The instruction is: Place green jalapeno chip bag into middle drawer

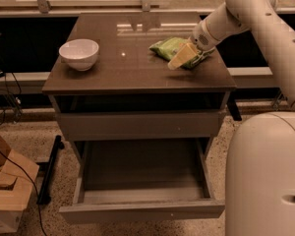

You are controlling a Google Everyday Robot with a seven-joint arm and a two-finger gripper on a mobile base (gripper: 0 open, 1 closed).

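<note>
Near the dark brown tabletop's [132, 68] right edge, your gripper [180, 59] touches the crinkled light-green chip bag [165, 46]; it is open, not grasping. The wide grey middle drawer [137, 211] is open.

The gripper [184, 57] is seen at the right end of the green chip bag [163, 48] on the cabinet top [128, 70]. A white bowl [79, 53] is set at the left, and the lowest drawer [137, 211] is pulled out.
</note>
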